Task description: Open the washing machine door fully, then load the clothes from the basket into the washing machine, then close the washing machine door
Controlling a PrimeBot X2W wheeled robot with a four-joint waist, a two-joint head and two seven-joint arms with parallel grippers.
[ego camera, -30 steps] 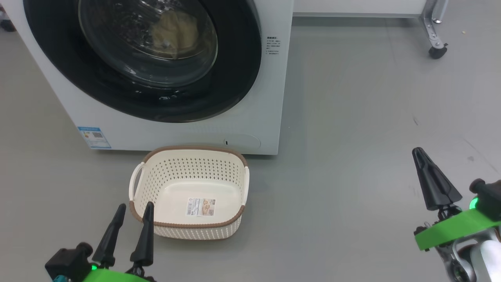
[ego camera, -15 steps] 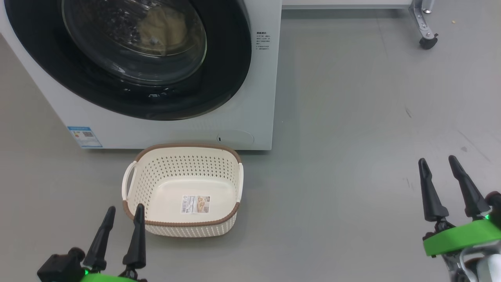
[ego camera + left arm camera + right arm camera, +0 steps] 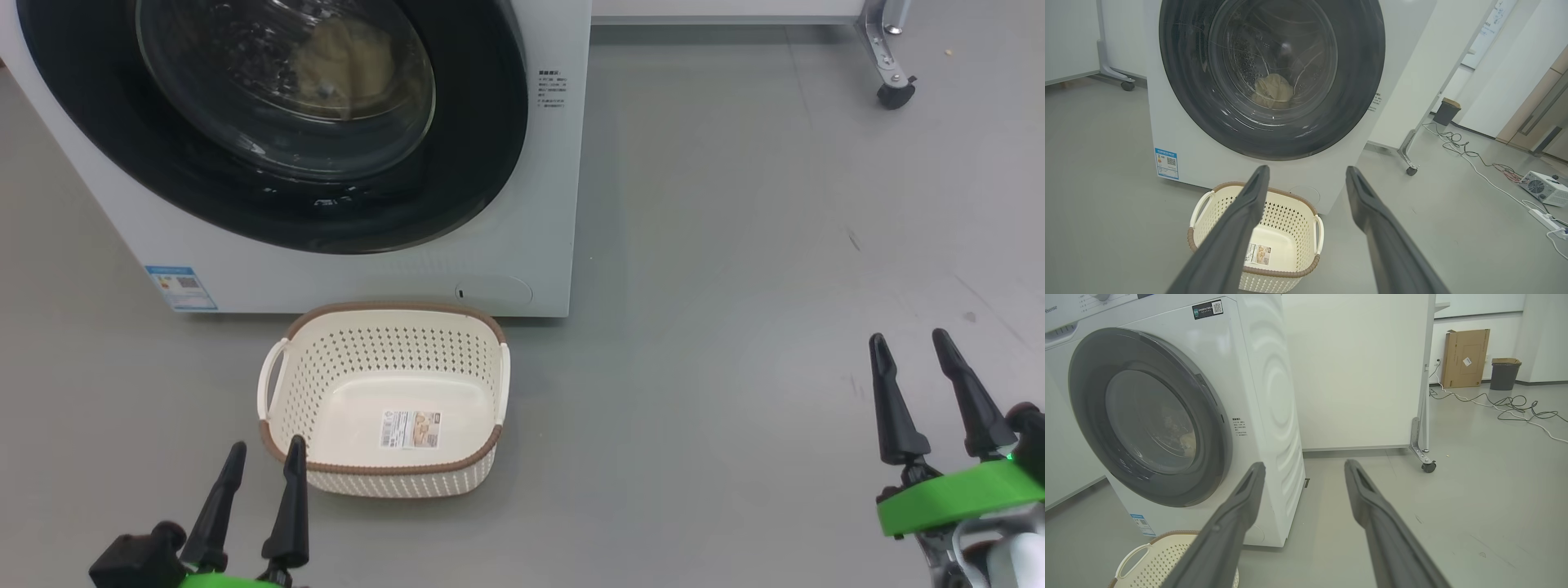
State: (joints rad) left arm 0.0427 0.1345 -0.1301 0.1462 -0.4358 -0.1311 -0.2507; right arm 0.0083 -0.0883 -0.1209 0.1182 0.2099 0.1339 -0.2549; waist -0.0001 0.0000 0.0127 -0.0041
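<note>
We found the washing machine door (image 3: 478, 163) shut on the washing machine (image 3: 555, 212), with the clothes (image 3: 343, 61) behind its glass. The basket (image 3: 392, 310) stood empty just before it. The left gripper (image 3: 265, 445) and right gripper (image 3: 906, 336) were spread wide and empty, which we judged fitting because no step appeared to remain.

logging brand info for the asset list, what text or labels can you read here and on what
"isense", cut off by the picture edge, on the washing machine top front panel.
black QR sticker on its top: too small to read.
grey print beside the washing machine door: too small.
blue label: too small.
basket floor label: blurred.
</note>
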